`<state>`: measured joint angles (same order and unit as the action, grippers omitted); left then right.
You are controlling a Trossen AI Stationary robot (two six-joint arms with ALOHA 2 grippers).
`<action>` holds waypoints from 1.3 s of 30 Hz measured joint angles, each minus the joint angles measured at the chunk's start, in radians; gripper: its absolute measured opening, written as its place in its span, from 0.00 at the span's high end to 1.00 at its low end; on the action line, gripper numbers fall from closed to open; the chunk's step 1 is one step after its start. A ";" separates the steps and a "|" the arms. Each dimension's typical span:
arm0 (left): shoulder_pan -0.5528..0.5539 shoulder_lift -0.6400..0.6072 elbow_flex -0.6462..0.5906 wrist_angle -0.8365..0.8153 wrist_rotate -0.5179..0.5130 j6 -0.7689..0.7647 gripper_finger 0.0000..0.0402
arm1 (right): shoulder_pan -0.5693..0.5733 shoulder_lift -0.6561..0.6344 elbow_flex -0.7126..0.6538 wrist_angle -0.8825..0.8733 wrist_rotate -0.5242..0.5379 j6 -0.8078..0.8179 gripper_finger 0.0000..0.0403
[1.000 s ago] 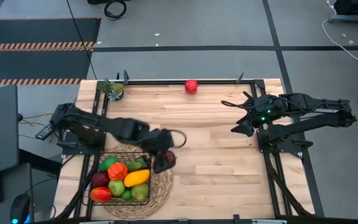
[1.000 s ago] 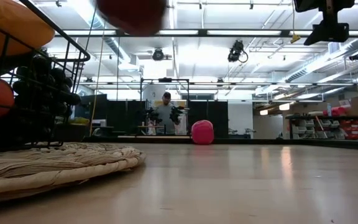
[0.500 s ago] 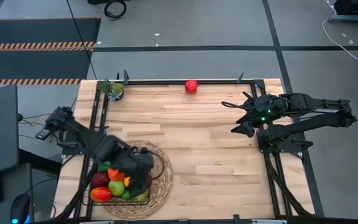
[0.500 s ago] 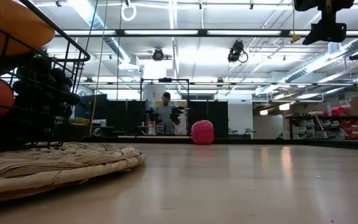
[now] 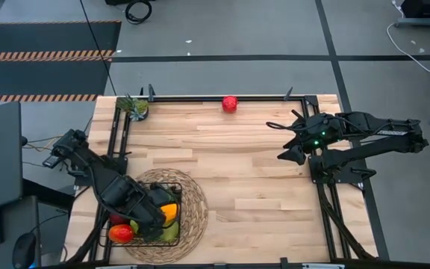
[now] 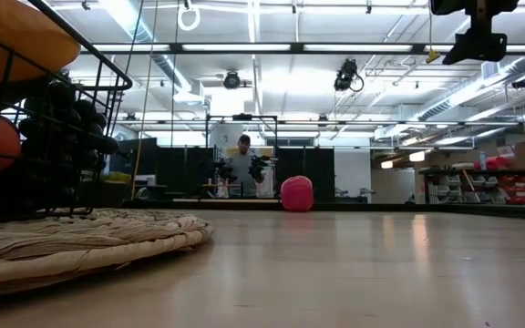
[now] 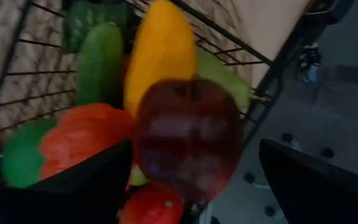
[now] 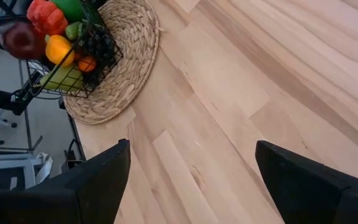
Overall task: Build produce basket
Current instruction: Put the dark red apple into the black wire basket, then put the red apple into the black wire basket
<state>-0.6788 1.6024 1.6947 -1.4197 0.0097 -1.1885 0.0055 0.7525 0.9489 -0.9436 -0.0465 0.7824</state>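
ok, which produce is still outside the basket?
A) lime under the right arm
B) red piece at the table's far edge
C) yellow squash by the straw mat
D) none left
B: a red piece sits alone at the far edge, away from the basket on the mat.

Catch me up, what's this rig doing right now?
It is filling a basket with toy produce. The left pincer hangs over the basket with a dark red apple between its spread fingers; whether it still grips it is unclear. The right pincer waits open at the table's right side. A red fruit remains at the far edge.
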 joint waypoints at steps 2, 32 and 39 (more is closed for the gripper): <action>-0.005 0.000 0.000 0.019 0.027 -0.010 0.12 | 0.000 0.000 0.000 0.000 0.000 -0.001 0.13; 0.726 0.017 0.000 0.406 -0.346 0.636 0.11 | 0.000 0.000 0.000 0.129 0.109 0.086 0.13; 0.934 0.096 -0.001 0.495 -0.252 0.690 0.11 | 0.000 0.034 0.000 0.118 0.133 0.135 0.13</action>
<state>0.2548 1.6985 1.6939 -0.9247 -0.2424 -0.4981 0.0055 0.7860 0.9493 -0.8256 0.0868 0.9171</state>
